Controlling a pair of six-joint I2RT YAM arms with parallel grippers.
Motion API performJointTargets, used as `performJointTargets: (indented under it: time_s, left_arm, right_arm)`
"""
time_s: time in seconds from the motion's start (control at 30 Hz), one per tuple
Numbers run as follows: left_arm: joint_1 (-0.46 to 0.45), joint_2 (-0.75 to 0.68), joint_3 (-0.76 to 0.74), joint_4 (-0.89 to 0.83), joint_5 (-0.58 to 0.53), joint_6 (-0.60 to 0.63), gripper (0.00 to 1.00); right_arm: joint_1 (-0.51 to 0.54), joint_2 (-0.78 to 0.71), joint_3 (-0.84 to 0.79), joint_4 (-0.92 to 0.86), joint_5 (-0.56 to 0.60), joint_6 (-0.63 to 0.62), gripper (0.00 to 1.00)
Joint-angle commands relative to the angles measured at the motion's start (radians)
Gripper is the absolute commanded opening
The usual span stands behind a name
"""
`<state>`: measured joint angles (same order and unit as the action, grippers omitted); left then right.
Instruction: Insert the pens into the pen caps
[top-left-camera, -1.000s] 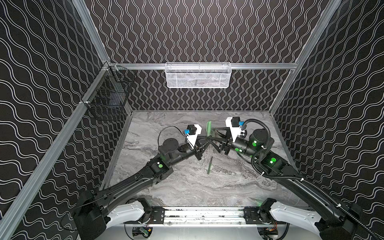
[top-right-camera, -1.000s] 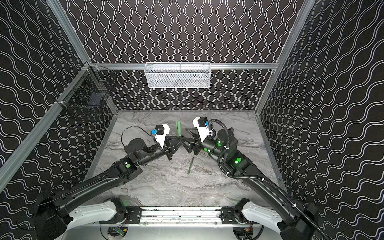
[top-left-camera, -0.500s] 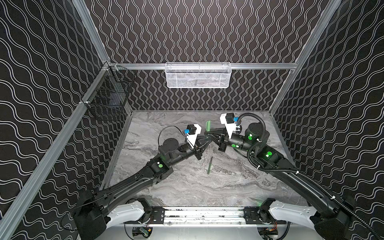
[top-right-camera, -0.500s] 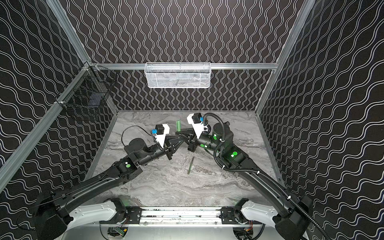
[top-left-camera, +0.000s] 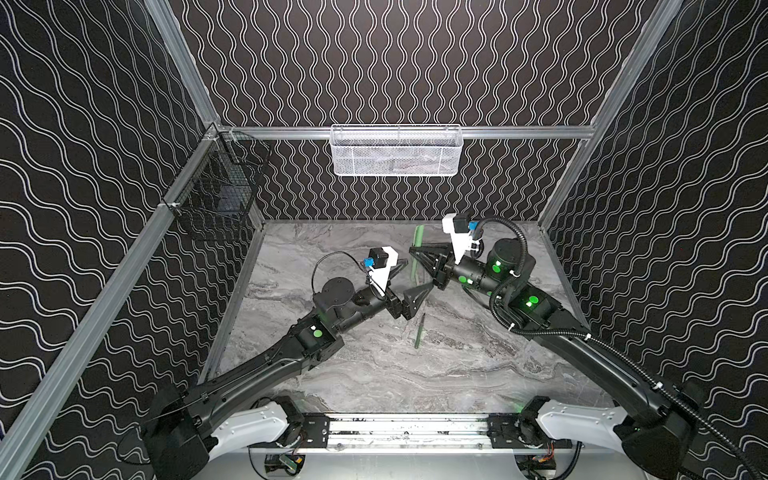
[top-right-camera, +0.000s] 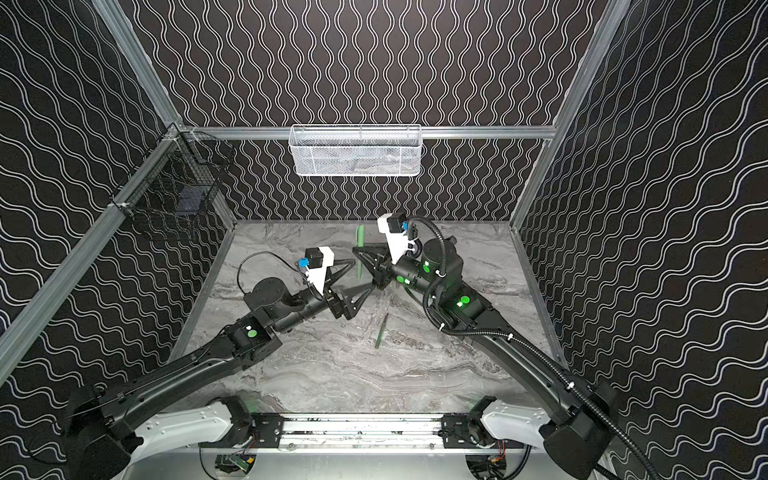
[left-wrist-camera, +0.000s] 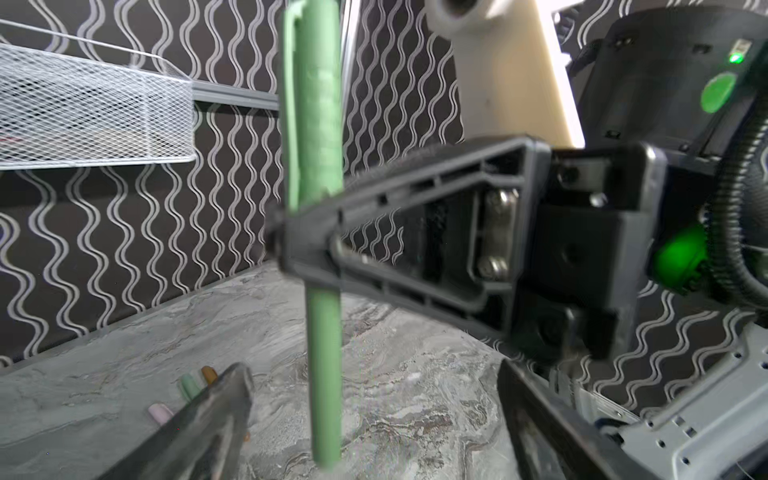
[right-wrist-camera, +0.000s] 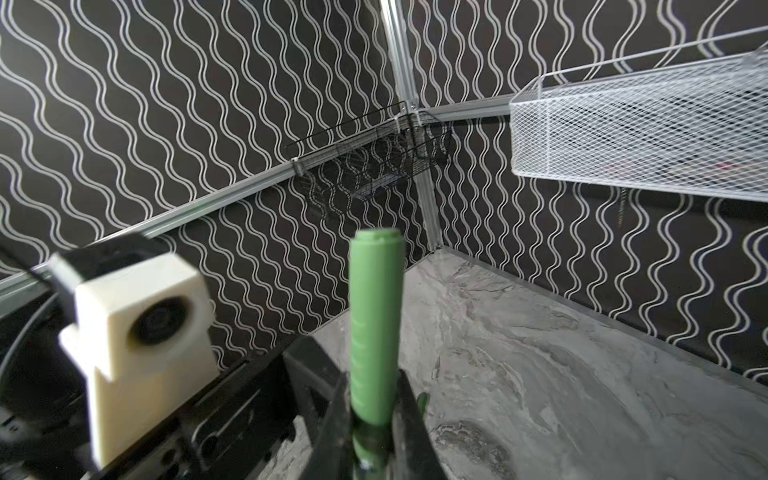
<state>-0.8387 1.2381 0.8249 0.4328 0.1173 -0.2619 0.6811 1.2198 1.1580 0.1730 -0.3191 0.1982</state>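
A green pen (top-left-camera: 417, 266) with its cap (left-wrist-camera: 312, 104) on stands upright above the table's rear middle. My right gripper (top-left-camera: 414, 252) is shut on it at mid length, seen close in the right wrist view (right-wrist-camera: 374, 390). My left gripper (top-left-camera: 417, 275) is open just left of the pen, its fingers (left-wrist-camera: 208, 415) on either side of the pen's lower end and apart from it. A dark green pen (top-left-camera: 419, 330) lies uncapped on the table in front. Pink (left-wrist-camera: 160, 412), pale green (left-wrist-camera: 190, 384) and orange-brown (left-wrist-camera: 209, 374) rounded ends show past the left finger.
A white mesh basket (top-left-camera: 397, 151) hangs on the back wall and a black wire basket (top-left-camera: 216, 199) on the left wall. The marble table (top-left-camera: 415, 374) is walled on three sides. Both arms meet near the rear middle.
My right gripper shut on the green pen. My left gripper then opened and let go of it.
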Motion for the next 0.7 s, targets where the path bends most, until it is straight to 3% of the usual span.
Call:
performJointTargets:
  time_s: [0.0, 0.13, 0.23, 0.3, 0.47, 0.67]
  left_arm:
    - [-0.001, -0.02, -0.011, -0.009, -0.142, 0.0, 0.94]
    - [-0.001, -0.067, -0.022, -0.066, -0.431, -0.02, 0.92]
    - [-0.002, -0.064, 0.026, -0.198, -0.655, -0.035, 0.92]
    - [0.001, -0.041, 0.065, -0.274, -0.743, -0.042, 0.93]
    - [0.001, 0.003, 0.111, -0.341, -0.747, -0.037, 0.93]
    - [0.001, -0.003, 0.105, -0.328, -0.75, -0.03, 0.93]
  right_arm:
    - [-0.05, 0.046, 0.052, 0.038, 0.068, 0.05, 0.0]
    - [-0.178, 0.178, 0.108, -0.021, -0.011, 0.167, 0.0]
    - [-0.201, 0.308, 0.122, -0.113, -0.037, 0.2, 0.0]
    - [-0.201, 0.401, 0.13, -0.164, -0.059, 0.214, 0.0]
    - [-0.203, 0.635, 0.167, -0.224, -0.099, 0.251, 0.01]
    - [-0.202, 0.894, 0.352, -0.361, -0.113, 0.231, 0.02]
